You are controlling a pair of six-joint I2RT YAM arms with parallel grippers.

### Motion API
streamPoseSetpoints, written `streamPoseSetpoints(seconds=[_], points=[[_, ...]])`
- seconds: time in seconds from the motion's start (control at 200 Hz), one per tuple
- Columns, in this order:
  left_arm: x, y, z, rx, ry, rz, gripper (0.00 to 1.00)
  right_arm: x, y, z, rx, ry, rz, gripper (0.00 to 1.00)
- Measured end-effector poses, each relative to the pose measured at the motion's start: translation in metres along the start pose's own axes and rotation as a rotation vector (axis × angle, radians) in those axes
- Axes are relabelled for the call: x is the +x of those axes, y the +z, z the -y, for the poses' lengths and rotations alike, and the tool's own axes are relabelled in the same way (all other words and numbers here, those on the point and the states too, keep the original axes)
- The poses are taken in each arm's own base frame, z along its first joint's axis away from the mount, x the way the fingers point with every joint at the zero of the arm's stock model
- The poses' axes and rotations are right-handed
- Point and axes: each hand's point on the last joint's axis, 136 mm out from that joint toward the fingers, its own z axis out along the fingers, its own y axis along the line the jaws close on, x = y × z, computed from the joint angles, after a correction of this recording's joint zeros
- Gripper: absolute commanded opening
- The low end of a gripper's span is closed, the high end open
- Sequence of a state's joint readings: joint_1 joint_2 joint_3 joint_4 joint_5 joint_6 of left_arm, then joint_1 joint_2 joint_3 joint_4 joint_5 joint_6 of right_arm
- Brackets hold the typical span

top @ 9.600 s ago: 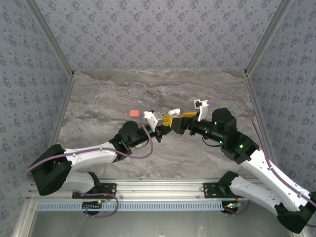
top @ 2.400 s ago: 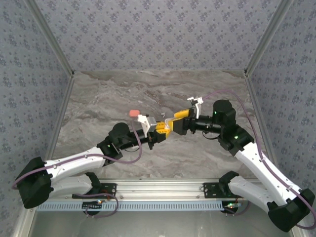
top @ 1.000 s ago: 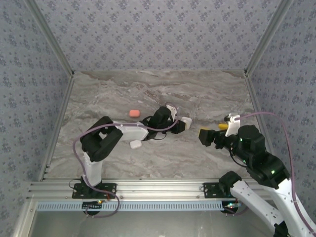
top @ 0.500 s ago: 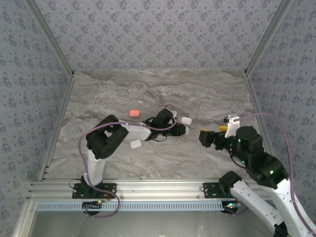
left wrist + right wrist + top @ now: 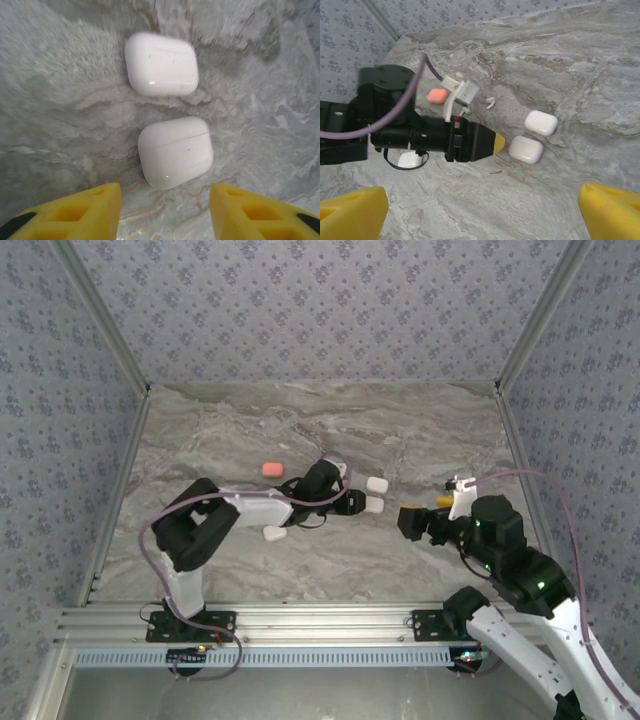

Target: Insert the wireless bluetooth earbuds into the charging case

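Starting at the left jaws: about half open and opening, nothing between them, yellow fingers (image 5: 75,212) low over the desk (image 5: 230,430). Just ahead of the tips lies the near white case (image 5: 175,151), lid shut with the seam visible, flat on the marble. In the top view it sits right at the end of the left arm (image 5: 250,505). The far white case (image 5: 161,70), also shut, lies just beside it on the side away from the jaws, with a narrow gap between them, not touching.

Right jaws: spread wide and empty. Their yellow fingers (image 5: 350,215) sit at the two bottom corners of the right wrist view. They hang over the desk to the right of the two cases, facing them, near but not touching.

Two white earbuds lie loose on the desk beyond the left wrist, between a pink case (image 5: 436,95) and the far white case, outside any case. A tiny white speck lies on the marble below the left arm's tip in the right wrist view, too small to tell what it is.

A third white case (image 5: 274,533) lies beside the left forearm on its near side. The pink case sits back and left of the other cases. Grey patterned walls (image 5: 320,310) close the desk in on three sides.
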State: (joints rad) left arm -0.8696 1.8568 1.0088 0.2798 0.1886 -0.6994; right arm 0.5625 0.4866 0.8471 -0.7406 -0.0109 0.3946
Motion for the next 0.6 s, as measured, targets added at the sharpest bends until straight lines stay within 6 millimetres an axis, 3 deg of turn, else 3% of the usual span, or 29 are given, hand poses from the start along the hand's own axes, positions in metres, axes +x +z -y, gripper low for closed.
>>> streamPoseSetpoints(seconds=[0.135, 0.24, 0.405, 0.6], points=[[-0.023, -0.040, 0.008, 0.011, 0.031, 0.096, 0.58, 0.016, 0.022, -0.005, -0.059, -0.026, -0.022, 1.00], [-0.040, -0.077, 0.002, -0.007, 0.032, 0.173, 0.63, 0.033, 0.042, -0.012, -0.132, -0.081, -0.050, 1.00], [-0.057, -0.145, -0.039, -0.106, -0.019, 0.313, 0.78, 0.052, 0.071, -0.024, -0.219, -0.245, -0.119, 1.00], [-0.055, -0.215, -0.085, -0.208, -0.115, 0.455, 0.91, 0.083, 0.111, -0.047, -0.294, -0.589, -0.255, 1.00]])
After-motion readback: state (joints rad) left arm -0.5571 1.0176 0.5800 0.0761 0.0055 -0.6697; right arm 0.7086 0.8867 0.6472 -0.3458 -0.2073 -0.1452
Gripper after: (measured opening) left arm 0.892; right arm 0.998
